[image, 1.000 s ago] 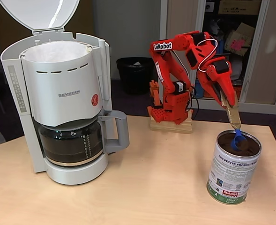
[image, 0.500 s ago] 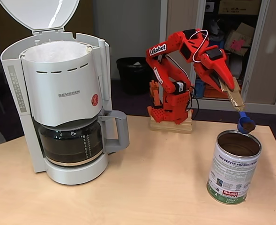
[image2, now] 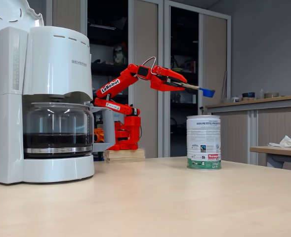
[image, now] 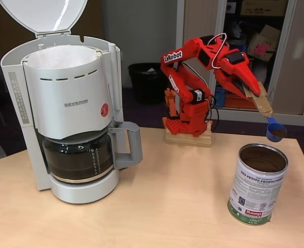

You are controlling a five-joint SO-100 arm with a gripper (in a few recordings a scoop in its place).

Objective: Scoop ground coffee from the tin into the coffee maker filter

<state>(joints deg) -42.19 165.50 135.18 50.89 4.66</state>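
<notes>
Pale wood fills the foreground: your desk (image: 157, 206) carries one coffee maker (image: 72, 108), one tin (image: 257, 184) and one red arm (image: 193, 77) bolted to a wooden block at the back edge, with cupboards and a black bin (image: 149, 80) behind. Your arm reaches out to the right in the higher fixed view, elbow raised, forearm sloping down over the tin. Its gripper (image: 259, 101) is pinching a flat tan handle that ends in one small blue scoop (image: 275, 132). That scoop hangs above the tin's open mouth, clear of the rim, and holds a little dark brown ground coffee (image: 279, 133). More dark powder shows inside the shiny metal tin, which stands upright at the right, its white label and green band facing you. Well apart on the left stands the white coffee maker, domed lid (image: 43, 15) tipped up, a white paper filter (image: 61, 56) lining its round basket, and one glass carafe (image: 78, 157) with a grey handle underneath.
</notes>
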